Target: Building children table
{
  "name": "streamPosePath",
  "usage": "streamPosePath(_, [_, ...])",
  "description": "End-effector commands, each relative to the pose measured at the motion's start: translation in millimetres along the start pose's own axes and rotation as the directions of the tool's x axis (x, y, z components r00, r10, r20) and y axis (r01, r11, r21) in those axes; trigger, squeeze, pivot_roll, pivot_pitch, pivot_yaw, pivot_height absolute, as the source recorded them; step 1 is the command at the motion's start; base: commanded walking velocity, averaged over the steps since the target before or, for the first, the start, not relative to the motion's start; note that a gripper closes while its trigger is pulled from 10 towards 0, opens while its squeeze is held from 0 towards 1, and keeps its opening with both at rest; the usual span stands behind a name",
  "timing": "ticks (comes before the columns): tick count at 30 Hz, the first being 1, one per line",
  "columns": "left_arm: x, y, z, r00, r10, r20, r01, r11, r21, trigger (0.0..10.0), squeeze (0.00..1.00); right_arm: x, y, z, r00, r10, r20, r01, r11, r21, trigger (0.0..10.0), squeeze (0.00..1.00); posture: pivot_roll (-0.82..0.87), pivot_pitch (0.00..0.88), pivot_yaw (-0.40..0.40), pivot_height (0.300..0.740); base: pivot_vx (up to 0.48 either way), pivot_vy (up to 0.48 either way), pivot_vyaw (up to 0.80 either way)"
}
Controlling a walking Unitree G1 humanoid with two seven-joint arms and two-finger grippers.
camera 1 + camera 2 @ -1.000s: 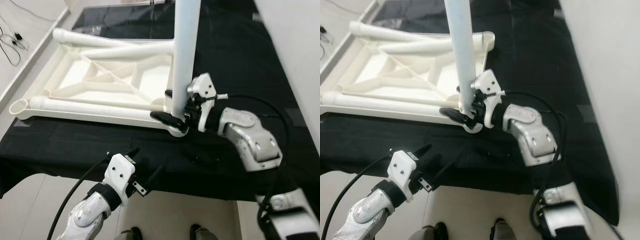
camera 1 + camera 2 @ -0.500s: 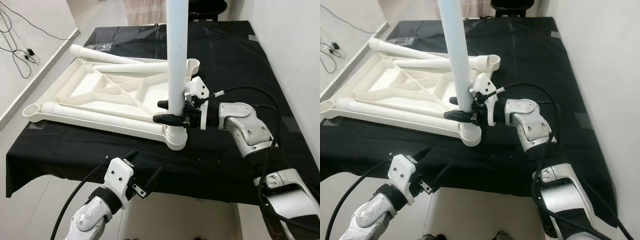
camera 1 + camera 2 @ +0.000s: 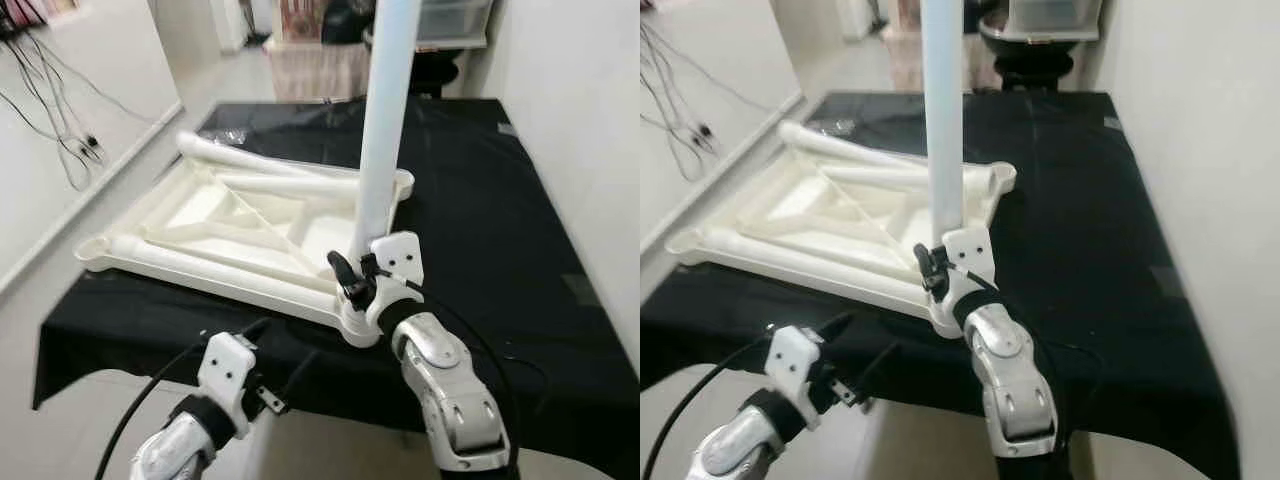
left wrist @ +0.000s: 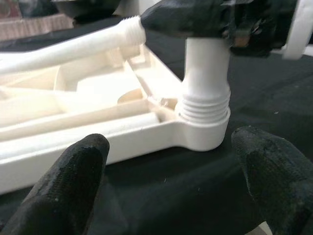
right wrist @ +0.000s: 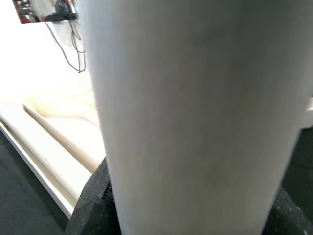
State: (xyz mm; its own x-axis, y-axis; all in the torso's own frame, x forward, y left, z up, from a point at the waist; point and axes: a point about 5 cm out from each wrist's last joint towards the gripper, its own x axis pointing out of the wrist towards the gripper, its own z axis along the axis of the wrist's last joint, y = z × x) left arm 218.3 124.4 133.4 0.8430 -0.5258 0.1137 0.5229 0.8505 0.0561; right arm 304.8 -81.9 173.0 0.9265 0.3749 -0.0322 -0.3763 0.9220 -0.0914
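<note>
One leg fitted: white table leg [image 3: 385,110] stands upright in the near corner socket [image 4: 203,128] of the upturned children's table [image 3: 230,225], which lies underside-up on the black-covered tabletop [image 3: 500,190].
Landmark: the corner socket, at the table's near right corner, close to the tabletop's front edge.
Right pincer: right pincer [image 3: 352,280] is clenched around the leg just above the socket, one black finger on each side of the tube; the wrist view looks straight onto the white shaft.
Left pincer: left pincer [image 4: 166,183] is released, fingers spread wide, holding nothing; it hangs off the tabletop's front edge, below and to the left of the socket, aimed at it.
Thread: the leg's ribbed threads still show above the socket rim, so by my judgement it is not fully seated.
Key relation: the leg's long axis runs vertically up from the socket; any further turning goes about that axis, and the right arm is already on it.
Other legs: two loose legs [image 3: 250,160] lie flat at the table's far side, well beyond the socket.
</note>
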Motion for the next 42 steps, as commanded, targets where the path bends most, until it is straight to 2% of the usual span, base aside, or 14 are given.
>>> streamPosePath(1, [-2.1,1.7,-6.1,1.000,0.005,-0.026,-0.005,1.000,-0.025,10.0,0.00,-2.8,-7.9,-41.4,0.982,-0.029,-0.187,0.035,0.999,0.027,0.0,0.00,-0.02,0.147,0.079,0.740,0.000,0.000,0.00])
streamPosePath(2, [-0.2,2.0,-7.0,1.000,0.007,-0.025,-0.008,1.000,-0.029,10.0,0.00,2.6,-12.2,-37.6,0.985,-0.022,-0.173,0.027,0.999,0.026,10.0,0.00,-0.02,0.140,0.077,0.740,0.000,0.000,0.00])
streamPosePath(4, [2.7,1.8,-8.2,1.000,0.012,-0.024,-0.012,1.000,-0.024,10.0,0.00,5.5,-13.8,-30.6,0.989,0.002,-0.146,0.002,1.000,0.027,10.0,0.00,-0.01,0.135,0.072,0.740,0.000,0.000,0.00])
streamPosePath(5, [5.4,1.5,-9.3,1.000,0.012,-0.022,-0.012,1.000,-0.019,10.0,0.00,7.6,-15.3,-23.4,0.993,0.032,-0.112,-0.028,0.999,0.035,10.0,0.71,-0.01,0.133,0.072,0.740,0.000,0.000,0.00])
streamPosePath(6, [5.4,1.5,-9.3,1.000,0.012,-0.022,-0.012,1.000,-0.019,10.0,0.00,7.6,-15.3,-23.4,0.993,0.032,-0.112,-0.028,0.999,0.035,10.0,0.71,-0.01,0.133,0.072,0.740,0.000,0.000,0.00])
streamPosePath(7, [7.7,1.4,-10.5,1.000,0.010,-0.023,-0.010,1.000,-0.016,10.0,0.00,9.4,-15.0,-17.4,0.993,0.086,-0.080,-0.082,0.995,0.049,10.0,1.00,0.00,0.127,0.072,0.740,0.000,0.000,0.00])
streamPosePath(11, [14.2,3.3,-14.9,1.000,-0.005,-0.029,0.004,1.000,-0.019,10.0,0.00,9.3,-13.5,9.1,0.937,0.348,0.034,-0.349,0.937,-0.001,10.0,1.00,0.04,0.108,0.062,0.740,0.000,0.000,0.00])
streamPosePath(12, [16.0,3.1,-15.7,1.000,-0.013,-0.028,0.013,1.000,-0.024,10.0,0.00,9.2,-16.4,14.5,0.912,0.407,0.047,-0.405,0.913,-0.035,10.0,0.86,0.05,0.107,0.060,0.740,0.000,0.000,0.00])
streamPosePath(13, [18.3,2.6,-16.6,0.999,-0.022,-0.027,0.021,0.999,-0.029,10.0,0.00,10.3,-21.5,18.6,0.878,0.477,0.043,-0.474,0.878,-0.066,10.0,0.00,0.05,0.100,0.052,0.740,0.000,0.000,0.00])
streamPosePath(20, [23.6,1.8,-20.0,0.999,-0.036,-0.023,0.035,0.998,-0.048,10.0,0.00,21.0,-40.6,24.6,0.730,0.682,-0.044,-0.679,0.716,-0.160,10.0,0.00,0.06,0.086,0.045,0.740,0.000,0.000,0.00])
streamPosePath(24, [24.2,1.1,-21.1,0.999,-0.037,-0.021,0.036,0.998,-0.048,10.0,0.00,29.5,-47.4,28.6,0.698,0.712,-0.075,-0.714,0.683,-0.156,9.9,0.00,0.06,0.086,0.043,0.740,0.000,0.000,0.00])
streamPosePath(25, [24.1,0.6,-21.5,0.999,-0.038,-0.020,0.037,0.998,-0.048,10.0,0.00,32.9,-48.6,29.8,0.691,0.719,-0.081,-0.721,0.677,-0.147,0.0,0.00,0.06,0.084,0.046,0.740,0.000,0.000,0.00])
streamPosePath(35, [23.2,-1.7,-22.7,0.999,-0.044,-0.015,0.043,0.998,-0.049,10.0,0.00,42.9,-55.5,24.3,0.671,0.733,-0.109,-0.741,0.662,-0.107,0.0,0.00,0.06,0.087,0.043,0.740,0.000,0.000,0.00])
streamPosePath(42, [19.0,-5.1,-20.4,0.999,-0.042,-0.007,0.042,0.998,-0.046,10.0,0.00,32.6,-67.2,-15.5,0.844,0.496,-0.207,-0.515,0.856,-0.048,0.0,0.00,0.06,0.110,0.023,0.740,0.000,0.000,0.00])
